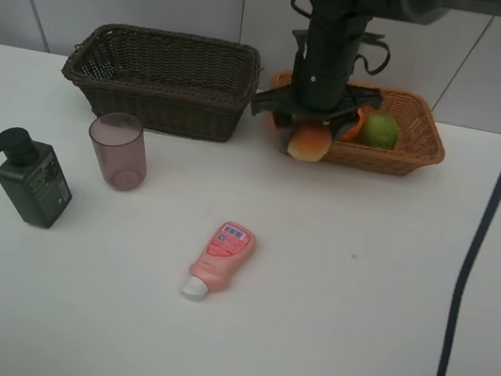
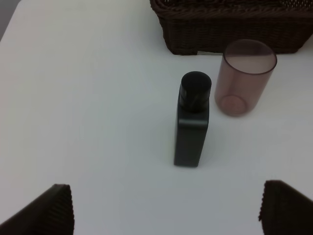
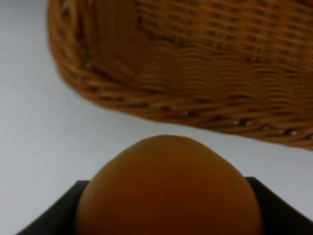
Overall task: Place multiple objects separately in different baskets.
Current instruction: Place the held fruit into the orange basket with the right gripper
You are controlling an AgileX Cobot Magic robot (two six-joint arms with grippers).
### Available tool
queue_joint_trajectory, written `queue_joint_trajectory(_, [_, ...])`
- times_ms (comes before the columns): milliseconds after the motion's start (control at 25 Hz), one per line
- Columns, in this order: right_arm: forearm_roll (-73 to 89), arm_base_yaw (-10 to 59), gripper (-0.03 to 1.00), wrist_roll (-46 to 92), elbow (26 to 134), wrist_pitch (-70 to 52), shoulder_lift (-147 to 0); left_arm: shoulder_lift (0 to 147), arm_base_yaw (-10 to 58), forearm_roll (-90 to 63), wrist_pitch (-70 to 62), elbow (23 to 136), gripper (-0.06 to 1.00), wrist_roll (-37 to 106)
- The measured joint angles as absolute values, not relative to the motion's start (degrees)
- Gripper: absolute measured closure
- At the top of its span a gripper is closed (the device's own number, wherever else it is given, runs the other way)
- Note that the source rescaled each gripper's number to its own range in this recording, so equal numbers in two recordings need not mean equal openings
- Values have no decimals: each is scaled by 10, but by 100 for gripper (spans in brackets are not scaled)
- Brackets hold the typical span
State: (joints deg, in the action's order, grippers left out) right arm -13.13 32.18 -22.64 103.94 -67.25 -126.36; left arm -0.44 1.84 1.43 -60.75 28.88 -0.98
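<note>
My right gripper (image 1: 312,133) is shut on an orange (image 1: 310,144), held above the table just outside the front left corner of the light tan basket (image 1: 418,155). The right wrist view shows the orange (image 3: 168,191) between the fingers (image 3: 54,218), with the basket wall (image 3: 205,73) beyond it. A green lime (image 1: 381,130) and a partly hidden red-orange fruit (image 1: 355,126) lie in the tan basket. My left gripper (image 2: 168,215) is open, short of the dark pump bottle (image 2: 191,122). The mauve cup (image 2: 244,78) stands beside that bottle. A pink squeeze bottle (image 1: 220,258) lies mid-table.
The dark brown basket (image 1: 163,79) stands at the back left, behind the cup (image 1: 118,150) and the pump bottle (image 1: 35,178). A dark cable (image 1: 482,244) hangs down on the right. The left arm is outside the high view.
</note>
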Motion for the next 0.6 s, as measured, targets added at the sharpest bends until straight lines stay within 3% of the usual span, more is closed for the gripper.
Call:
queue_joint_trajectory(280, [-106,266,87,-218,1039,-613,-1264,-4,18,14,-608,289,-4,-10])
queue_joint_trajectory(600, [-103,245,87,-218,1039,-464,-1273,-4,18,14,-608,289,-4,-10])
